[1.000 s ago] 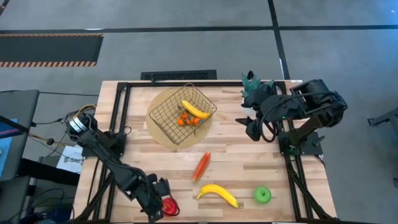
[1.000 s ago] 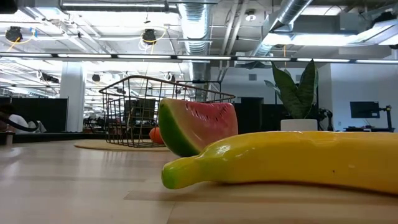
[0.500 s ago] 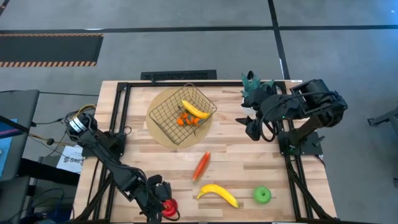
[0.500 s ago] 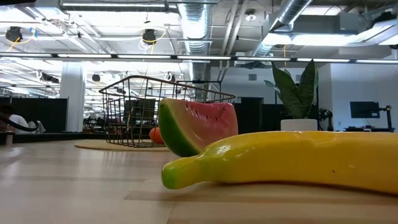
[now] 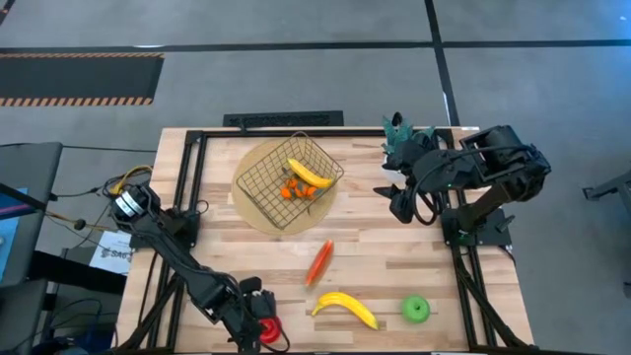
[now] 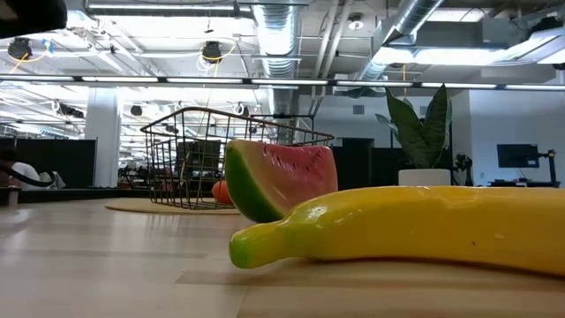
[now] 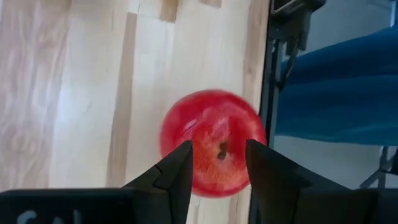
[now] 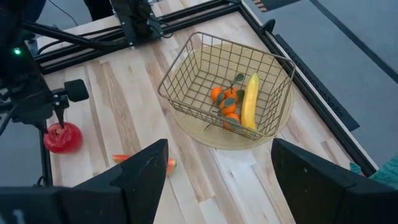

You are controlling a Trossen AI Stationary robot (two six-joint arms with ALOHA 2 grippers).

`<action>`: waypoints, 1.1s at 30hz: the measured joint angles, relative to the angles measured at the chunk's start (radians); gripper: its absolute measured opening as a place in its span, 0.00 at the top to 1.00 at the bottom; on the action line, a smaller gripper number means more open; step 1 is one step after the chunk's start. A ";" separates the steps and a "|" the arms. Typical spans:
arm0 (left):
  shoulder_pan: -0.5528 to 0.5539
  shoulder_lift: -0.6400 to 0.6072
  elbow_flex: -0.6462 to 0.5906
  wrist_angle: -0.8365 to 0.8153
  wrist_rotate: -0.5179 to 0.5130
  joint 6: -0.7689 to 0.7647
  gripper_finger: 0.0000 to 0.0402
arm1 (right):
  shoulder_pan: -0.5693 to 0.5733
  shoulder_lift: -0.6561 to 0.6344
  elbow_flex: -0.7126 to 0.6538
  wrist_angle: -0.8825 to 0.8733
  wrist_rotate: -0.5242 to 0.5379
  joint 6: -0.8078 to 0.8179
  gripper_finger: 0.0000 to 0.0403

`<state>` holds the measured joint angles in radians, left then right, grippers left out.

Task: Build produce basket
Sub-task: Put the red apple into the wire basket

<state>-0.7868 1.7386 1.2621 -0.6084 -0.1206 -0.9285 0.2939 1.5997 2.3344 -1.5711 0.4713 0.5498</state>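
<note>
The wire basket (image 5: pixel 291 177) stands on a round tan mat at the far middle of the table and holds a yellow banana (image 5: pixel 308 174) and small orange pieces (image 5: pixel 293 191). A red apple (image 7: pixel 211 143) rests on the wood at the near left edge. My left gripper (image 7: pixel 217 155) is open and points down just over the apple's top, its fingertips on either side of the stem dimple. A red slice with a green rind (image 5: pixel 318 261), a second banana (image 5: pixel 345 308) and a green apple (image 5: pixel 416 310) lie near the front. My right gripper (image 8: pixel 217 180) hangs open, high at the far right.
A potted plant (image 5: pixel 399 133) stands at the far right corner. Dark frame rails (image 5: pixel 187 197) run along the table's left and right sides. Bare wood lies between the basket and the near produce. The table's edge (image 7: pixel 264 93) runs right beside the red apple.
My left gripper has come down and a little toward the table's right, over the red apple, and its wrist has rolled. The apple and the other produce have stayed where they were.
</note>
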 joint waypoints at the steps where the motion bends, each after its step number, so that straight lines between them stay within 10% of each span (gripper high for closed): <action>1: 0.001 -0.001 0.000 0.005 -0.004 -0.001 0.67 | 0.000 0.000 0.000 0.000 0.000 -0.001 0.25; 33: 0.001 0.029 0.066 -0.011 -0.016 -0.007 0.67 | -0.001 0.000 0.000 0.000 0.000 -0.012 0.25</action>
<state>-0.7856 1.7679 1.3276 -0.6194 -0.1368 -0.9352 0.2926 1.5997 2.3344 -1.5711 0.4717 0.5381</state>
